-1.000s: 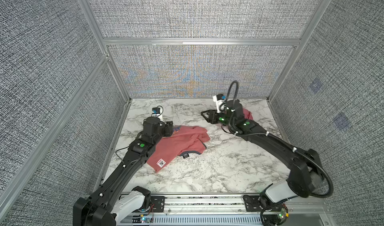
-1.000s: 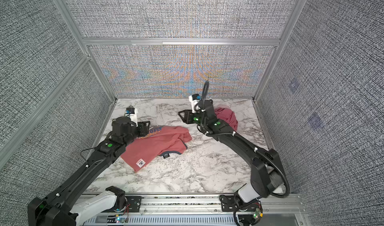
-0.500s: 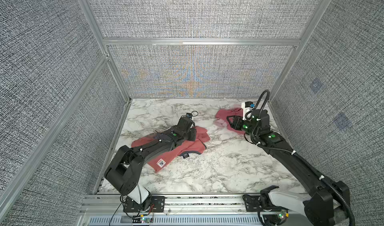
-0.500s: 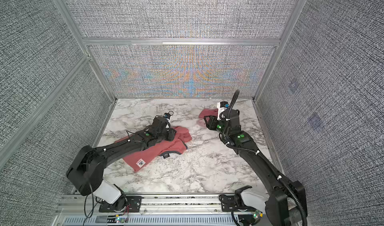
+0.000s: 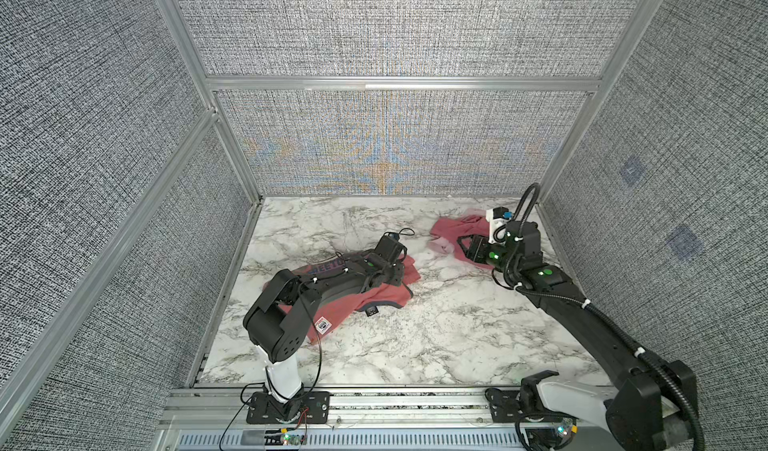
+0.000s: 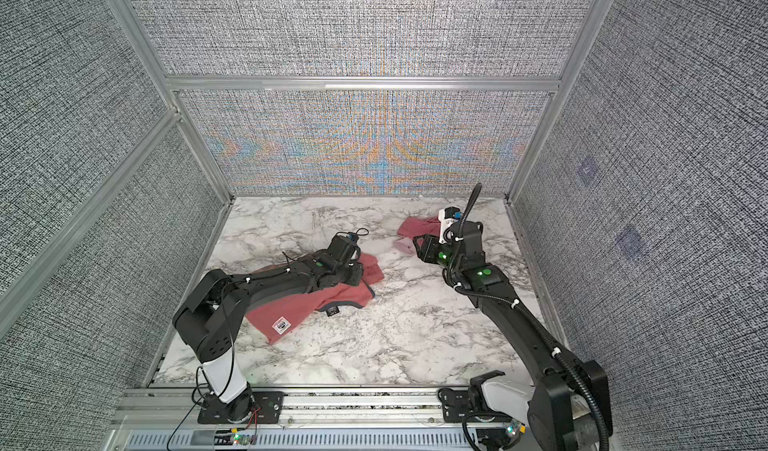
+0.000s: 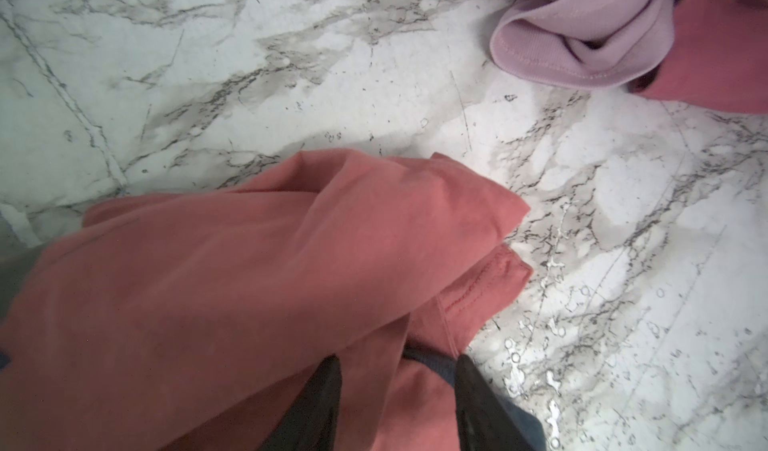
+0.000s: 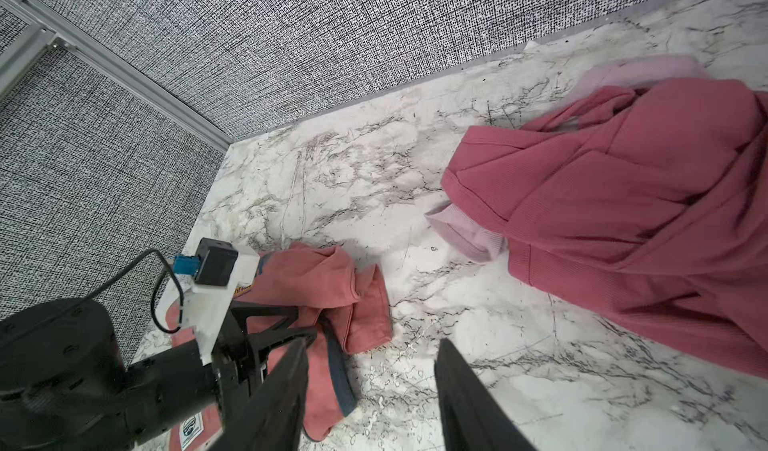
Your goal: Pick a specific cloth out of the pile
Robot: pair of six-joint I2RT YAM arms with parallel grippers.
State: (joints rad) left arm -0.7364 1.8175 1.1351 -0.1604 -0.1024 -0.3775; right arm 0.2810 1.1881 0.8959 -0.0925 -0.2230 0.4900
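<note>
2 half-open, left pincer [image 7: 397, 361] astride the cloth [image 7: 249, 282] (grip unclear), right pincer [image 8: 372, 345] empty

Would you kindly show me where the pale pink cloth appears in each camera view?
Top view: pale pink cloth, back right, at the rose-red garment's left edge.
Top view: same spot, by the garment.
Left wrist: folded hem beside the garment.
Right wrist: poking from the garment's edge.
Shared landmark: the rose-red garment.
</note>
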